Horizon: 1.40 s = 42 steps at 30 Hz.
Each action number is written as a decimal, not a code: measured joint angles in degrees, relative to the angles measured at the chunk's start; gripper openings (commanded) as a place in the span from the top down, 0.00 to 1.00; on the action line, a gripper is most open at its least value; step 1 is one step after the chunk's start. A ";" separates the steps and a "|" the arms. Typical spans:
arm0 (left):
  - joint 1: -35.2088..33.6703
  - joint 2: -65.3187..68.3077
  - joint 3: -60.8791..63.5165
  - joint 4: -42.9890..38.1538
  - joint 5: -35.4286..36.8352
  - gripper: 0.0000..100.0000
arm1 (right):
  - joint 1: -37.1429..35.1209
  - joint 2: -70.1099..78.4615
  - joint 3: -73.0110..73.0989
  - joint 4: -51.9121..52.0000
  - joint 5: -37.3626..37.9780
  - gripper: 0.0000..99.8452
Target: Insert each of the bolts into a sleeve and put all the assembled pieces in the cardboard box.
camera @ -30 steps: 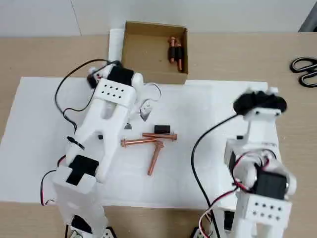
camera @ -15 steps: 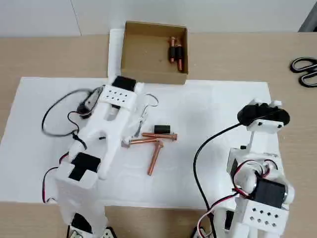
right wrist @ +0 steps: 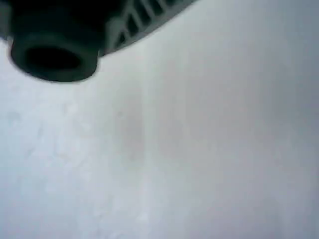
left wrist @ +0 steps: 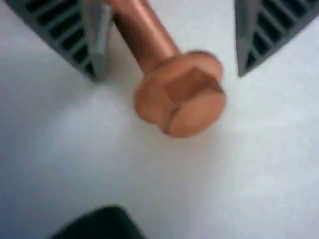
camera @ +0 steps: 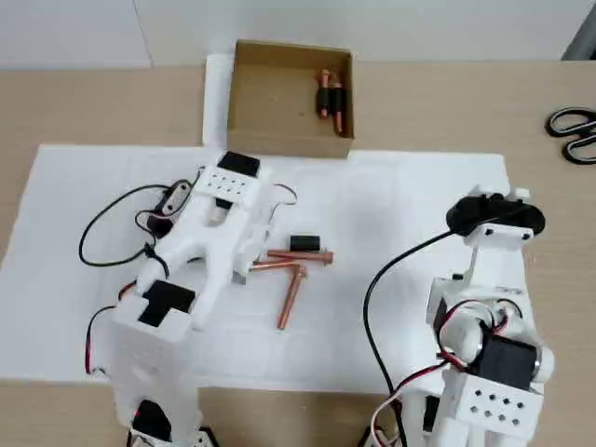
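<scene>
The cardboard box (camera: 270, 98) holds two assembled pieces (camera: 330, 96); left jaws gape around a bolt (left wrist: 177, 94), right jaws grip a sleeve (right wrist: 54, 59).

we see a light wooden bench (camera: 84, 102) with a wide white paper sheet (camera: 391, 205) spread over its middle. an open brown cardboard box (camera: 270, 98) sits at the sheet's far edge, and black-handled scissors (camera: 575, 133) lie on bare wood at the bench's right edge, well apart from the sheet. on the sheet lie three loose copper bolts (camera: 291, 298), close together, and a short black sleeve (camera: 304, 243) just beside them.
</scene>
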 measured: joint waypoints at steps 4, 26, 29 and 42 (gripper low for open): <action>0.00 1.76 -1.76 0.09 0.00 0.82 | 0.00 0.00 0.00 0.00 0.00 1.00; 0.09 4.66 -6.68 -1.58 -4.04 0.99 | 0.00 0.00 0.00 0.00 0.00 1.00; 0.00 6.24 -10.73 1.41 -3.96 0.99 | -0.18 0.00 0.00 0.00 0.00 0.99; -7.12 -0.53 -30.42 4.13 -9.85 0.99 | -18.11 -0.53 1.85 -10.99 0.00 1.00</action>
